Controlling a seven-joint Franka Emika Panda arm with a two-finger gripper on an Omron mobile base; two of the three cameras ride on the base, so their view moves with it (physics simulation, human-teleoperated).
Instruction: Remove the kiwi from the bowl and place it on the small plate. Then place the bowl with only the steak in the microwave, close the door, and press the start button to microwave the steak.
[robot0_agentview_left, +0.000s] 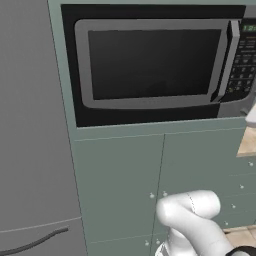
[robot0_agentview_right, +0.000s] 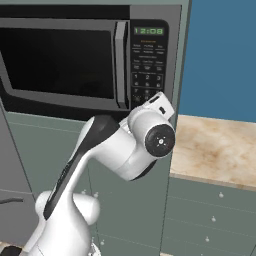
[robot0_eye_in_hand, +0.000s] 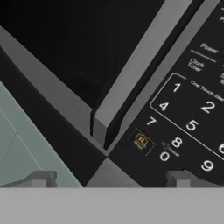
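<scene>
The door (robot0_agentview_right: 60, 62) is shut, so the bowl is likely inside. The gripper (robot0_eye_in_hand: 109, 178) is open and empty, close to the keypad (robot0_eye_in_hand: 188, 127). It should push the start button softly.

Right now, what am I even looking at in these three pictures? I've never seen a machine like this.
It is a white robot arm in a computer-drawn kitchen. Two pictures come from cameras behind the arm, on its left and right. Both show a microwave with its door shut, built into green cabinets, with a marble-look counter beside them. The third comes from a camera on the hand: its two dark fingertips sit spread apart, holding nothing, close to the door handle and number keypad.
</scene>
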